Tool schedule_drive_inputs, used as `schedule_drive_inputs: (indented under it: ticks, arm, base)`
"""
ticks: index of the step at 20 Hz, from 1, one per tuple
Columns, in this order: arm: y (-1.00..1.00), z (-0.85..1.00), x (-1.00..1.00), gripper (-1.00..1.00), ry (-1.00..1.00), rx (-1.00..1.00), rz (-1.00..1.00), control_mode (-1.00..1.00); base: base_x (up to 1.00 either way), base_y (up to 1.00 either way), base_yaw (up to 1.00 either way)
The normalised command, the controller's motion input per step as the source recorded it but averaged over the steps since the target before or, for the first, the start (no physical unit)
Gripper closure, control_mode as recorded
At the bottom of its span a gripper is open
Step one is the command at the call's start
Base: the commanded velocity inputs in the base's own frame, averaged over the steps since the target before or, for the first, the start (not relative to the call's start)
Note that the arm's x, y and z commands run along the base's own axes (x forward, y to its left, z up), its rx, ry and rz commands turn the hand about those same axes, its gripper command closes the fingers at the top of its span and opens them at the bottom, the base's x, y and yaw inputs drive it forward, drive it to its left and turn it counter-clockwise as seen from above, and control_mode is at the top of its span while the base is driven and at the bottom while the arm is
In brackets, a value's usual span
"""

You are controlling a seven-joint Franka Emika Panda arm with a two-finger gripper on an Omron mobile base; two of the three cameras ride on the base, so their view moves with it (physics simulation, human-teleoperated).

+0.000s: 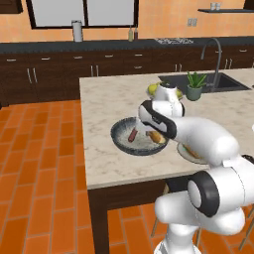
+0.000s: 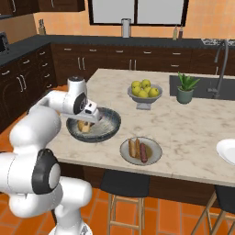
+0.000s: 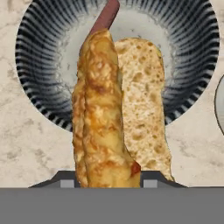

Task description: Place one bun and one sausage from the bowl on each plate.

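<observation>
Just above the bowl (image 3: 192,52), the gripper (image 3: 107,181) is clenched around a bun (image 3: 103,113).

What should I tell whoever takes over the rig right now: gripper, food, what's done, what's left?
Gripper: shut on the held bun, low over the bowl.
Bowl: one loose sausage lies inside.
Done: the greyish-beige plate carries a plated bun and a plated sausage.
Left: held bun to the white plate, then the loose sausage. That plate's visible part is bare.
</observation>
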Motion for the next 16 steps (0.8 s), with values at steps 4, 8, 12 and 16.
schedule_drive_inputs:
  ticks: [4,8,12,16]
  arm:
    - [0.0,0.47,-0.74,1.0,0.05,0.0,0.0,-1.0]
    - [-0.04,0.15,-0.49,1.0,0.0,0.0,0.0,-1.0]
    - [0.0,0.0,0.0,1.0,0.0,0.0,0.0,-1.0]
    - [0.0,0.0,0.0,1.0,0.0,0.0,0.0,1.0]
  base:
    - [0.0,0.0,0.0]
    - [0.0,0.0,0.0]
    - [0.0,0.0,0.0]
    - [0.0,0.0,0.0]
